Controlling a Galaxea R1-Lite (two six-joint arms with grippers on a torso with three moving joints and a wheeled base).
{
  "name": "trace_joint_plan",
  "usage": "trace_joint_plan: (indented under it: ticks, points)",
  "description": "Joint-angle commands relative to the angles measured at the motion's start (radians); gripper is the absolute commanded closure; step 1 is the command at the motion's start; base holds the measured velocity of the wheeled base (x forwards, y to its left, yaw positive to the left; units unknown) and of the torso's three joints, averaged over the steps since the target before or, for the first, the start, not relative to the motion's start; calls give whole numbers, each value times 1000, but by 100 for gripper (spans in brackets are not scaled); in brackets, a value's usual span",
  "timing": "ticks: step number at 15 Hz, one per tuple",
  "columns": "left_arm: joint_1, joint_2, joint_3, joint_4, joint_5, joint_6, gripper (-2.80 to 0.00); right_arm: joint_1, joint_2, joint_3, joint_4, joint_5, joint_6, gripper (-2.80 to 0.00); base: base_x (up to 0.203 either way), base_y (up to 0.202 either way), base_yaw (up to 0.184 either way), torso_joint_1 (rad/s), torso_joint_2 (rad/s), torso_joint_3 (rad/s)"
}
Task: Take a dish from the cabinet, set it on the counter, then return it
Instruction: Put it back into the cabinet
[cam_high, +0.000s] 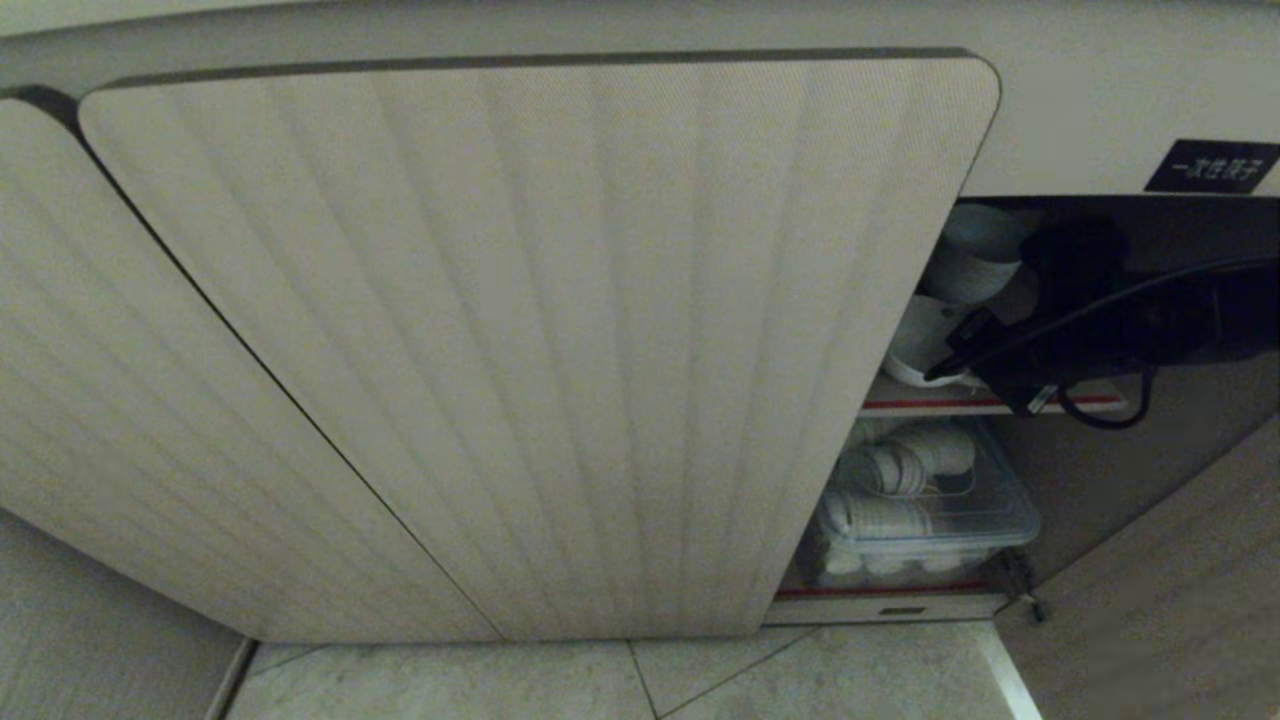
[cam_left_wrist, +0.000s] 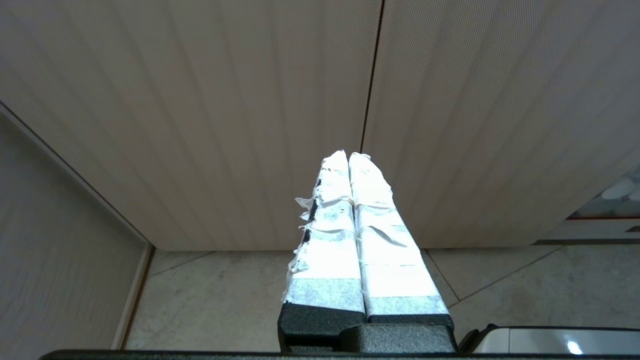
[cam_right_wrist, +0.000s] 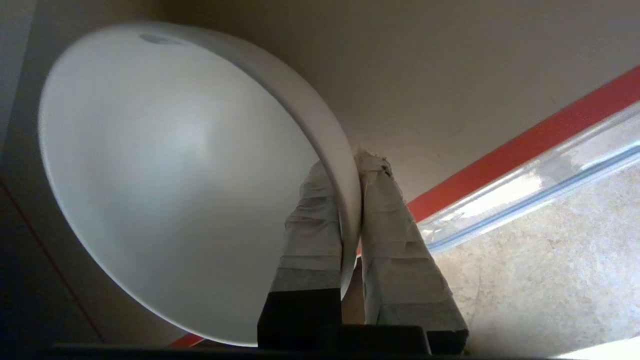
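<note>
Here, the head view is mostly filled by the closed fluted doors of the cabinet (cam_high: 520, 330), running from the left edge to past centre, with pale floor tiles (cam_high: 600, 680) along the bottom. At the right of the frame the cabinet stands open: dark interior, a black label (cam_high: 1212, 166) with white characters in the upper right, a red-edged shelf (cam_high: 960, 403) mid-height. The right gripper (cam_high: 945, 372) reaches in from the right edge on a black arm with a looping cable, its tip at the upper shelf level. The dish (cam_high: 925, 335) sits just left of that tip, tilted, above the shelf edge; whether its foot touches the shelf is hard to say from here. Behind it, higher up, is another pale rounded vessel (cam_high: 975, 260). Below the shelf, a clear plastic bin (cam_high: 930, 520) holds stacked white bowls.

In the left wrist view, the left gripper (cam_left_wrist: 348, 155) hangs at centre frame, its taped fingers (cam_left_wrist: 330, 240) pressed together with nothing between them, pointing at the seam of the closed doors above the tiles.

In the right wrist view, the bowl fills the left and centre, and the taped fingers (cam_right_wrist: 395, 240) pinch its rim, one inside, one outside. The red shelf edge and the clear bin rim run diagonally at right.
</note>
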Motion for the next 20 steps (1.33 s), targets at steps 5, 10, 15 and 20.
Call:
trace_joint_plan:
  ticks: [5,10,15,20]
  points:
    - [0,0,0,0,0,0,0,0,34,-89,65,18,4,0,0,0,0,0,0,0]
    - [0,0,0,0,0,0,0,0,56,-133,103,19,4,0,0,0,0,0,0,0]
    - [0,0,0,0,0,0,0,-1,70,-136,117,17,0,0,0,0,0,0,0,0]
    - [0,0,0,0,0,0,0,-1,88,-187,176,18,-1,0,0,0,0,0,0,0]
